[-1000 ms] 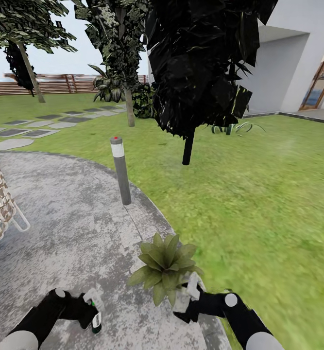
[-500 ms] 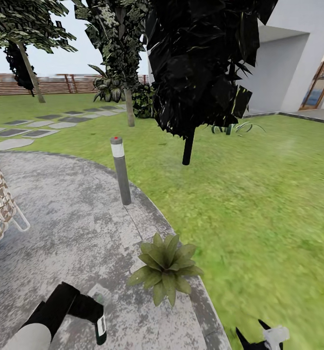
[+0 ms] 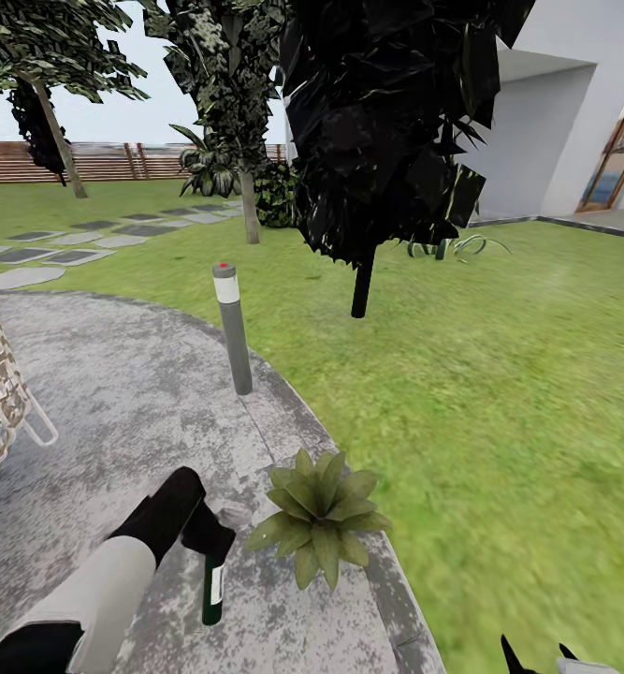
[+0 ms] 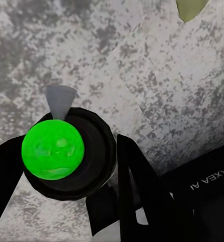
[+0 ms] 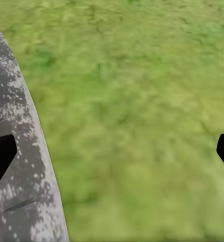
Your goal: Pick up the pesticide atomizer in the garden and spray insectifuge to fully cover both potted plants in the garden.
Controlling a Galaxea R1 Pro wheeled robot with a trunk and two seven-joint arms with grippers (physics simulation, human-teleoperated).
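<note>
Left gripper (image 3: 210,535) clamped on atomizer (image 3: 213,582), bottle hanging upright just beside plant (image 3: 318,514); right gripper (image 5: 112,151) spread, empty, farther from plant.

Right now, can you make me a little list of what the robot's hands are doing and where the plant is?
left gripper: shut on the pesticide atomizer, bottle hanging down over the patio
right gripper: open, fingers wide apart above the lawn
potted plant: at the patio edge, beside the atomizer
bollard lamp: upright, farther along that edge
</note>
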